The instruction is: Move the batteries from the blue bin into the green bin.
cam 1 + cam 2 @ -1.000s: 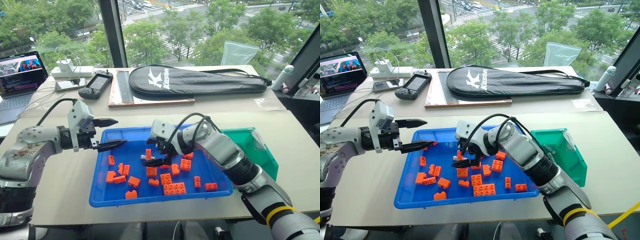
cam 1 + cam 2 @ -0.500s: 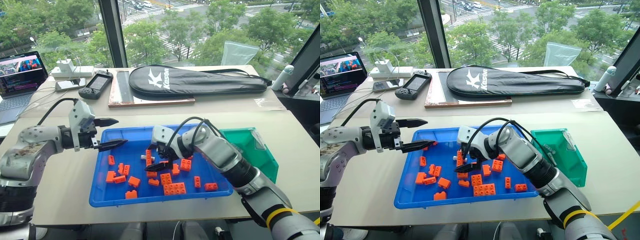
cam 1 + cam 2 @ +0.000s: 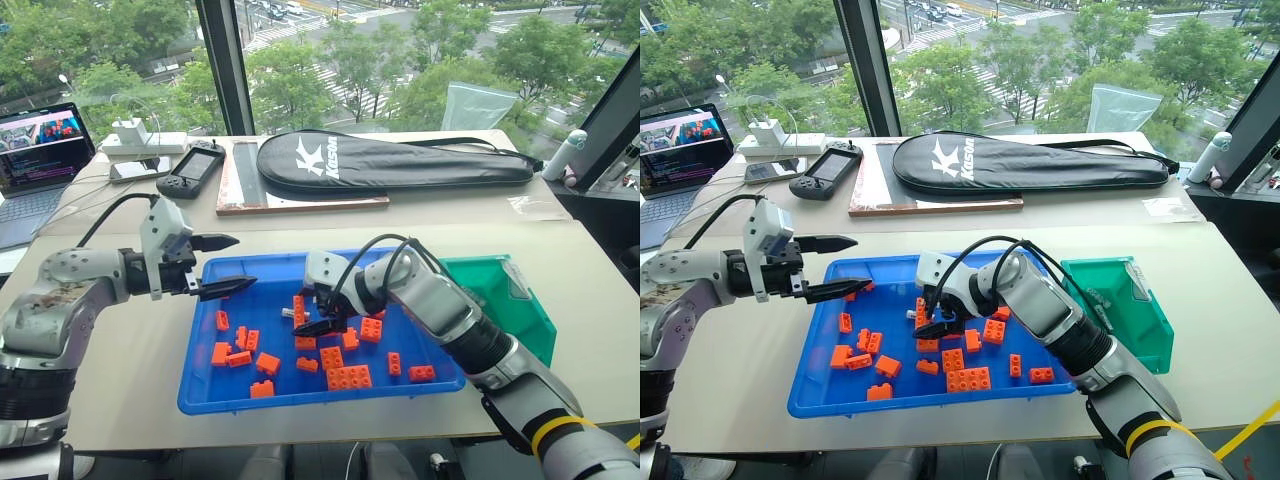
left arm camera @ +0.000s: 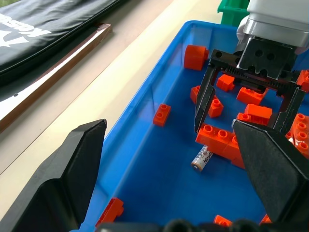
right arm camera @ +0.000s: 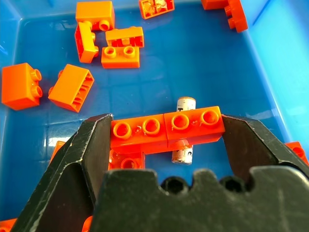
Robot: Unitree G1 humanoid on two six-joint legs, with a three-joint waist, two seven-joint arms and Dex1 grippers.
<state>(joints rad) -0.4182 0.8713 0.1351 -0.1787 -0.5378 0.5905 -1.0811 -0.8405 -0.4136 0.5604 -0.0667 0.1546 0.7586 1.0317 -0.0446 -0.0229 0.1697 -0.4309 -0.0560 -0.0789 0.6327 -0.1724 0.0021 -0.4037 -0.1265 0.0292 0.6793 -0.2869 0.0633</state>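
A battery (image 5: 186,104) lies on the floor of the blue bin (image 3: 300,402) with a row of two orange bricks (image 5: 145,133) lying across its middle, so just its two ends show. My right gripper (image 3: 318,312) reaches down into the bin. Its jaws stand wide, with one fingertip against each end of that brick row. The battery (image 4: 202,158) pokes out under the bricks near the right gripper's fingers. My left gripper (image 3: 243,262) hovers open over the bin's left rim, holding nothing. The green bin (image 3: 520,310) stands against the blue bin's right side.
Several loose orange bricks (image 3: 345,377) are scattered through the blue bin. On the rear table lie a black racket case (image 3: 390,160), a wooden board (image 3: 300,203), a handheld controller (image 3: 192,170), a laptop (image 3: 35,160) and a white charger (image 3: 135,140).
The right gripper's jaws have narrowed until they meet the ends of the brick row. The left arm has kept still.
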